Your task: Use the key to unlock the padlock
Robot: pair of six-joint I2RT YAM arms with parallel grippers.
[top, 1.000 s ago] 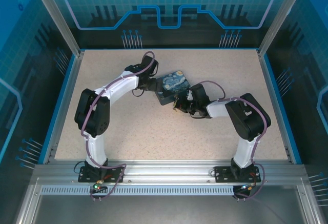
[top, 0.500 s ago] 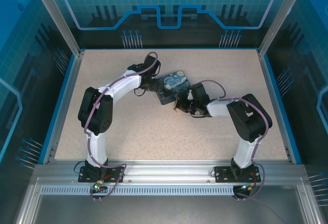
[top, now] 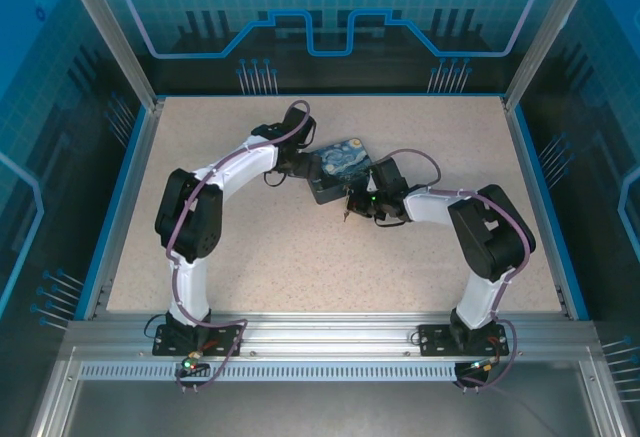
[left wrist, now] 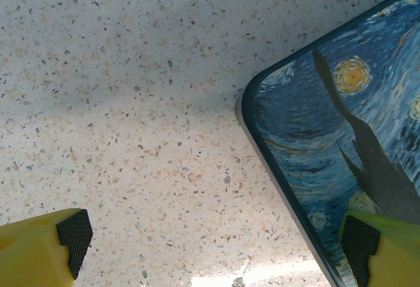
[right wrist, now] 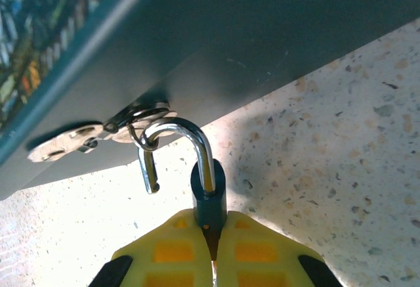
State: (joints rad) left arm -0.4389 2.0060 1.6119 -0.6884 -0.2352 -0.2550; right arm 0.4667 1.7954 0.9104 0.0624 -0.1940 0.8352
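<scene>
The tiny padlock [right wrist: 209, 192] has a dark bluish body, and my right gripper [right wrist: 211, 224] is shut on it. Its silver shackle [right wrist: 197, 139] is sprung open: one leg sits in the body, and the free end hangs loose, hooked through a ring on the hasp [right wrist: 141, 117] of the night-sky box [right wrist: 216, 31]. The key is hidden, perhaps between the yellow fingers [right wrist: 164, 251]. My left gripper [left wrist: 213, 247] is open at the box's far corner [left wrist: 341, 136], one finger [left wrist: 384, 247] over the lid and the other over the table. From above, my right gripper [top: 352, 204] is at the front side of the box [top: 340, 167].
The box lies mid-table on the speckled top [top: 300, 257], between my left gripper [top: 300, 162] and the right one. Blue rails [top: 530, 187] and glass walls bound the table at the back and both sides.
My right arm has shifted a little, its elbow swinging outward to the right, while its gripper stays at the box's front. My left arm edged slightly closer to the box.
</scene>
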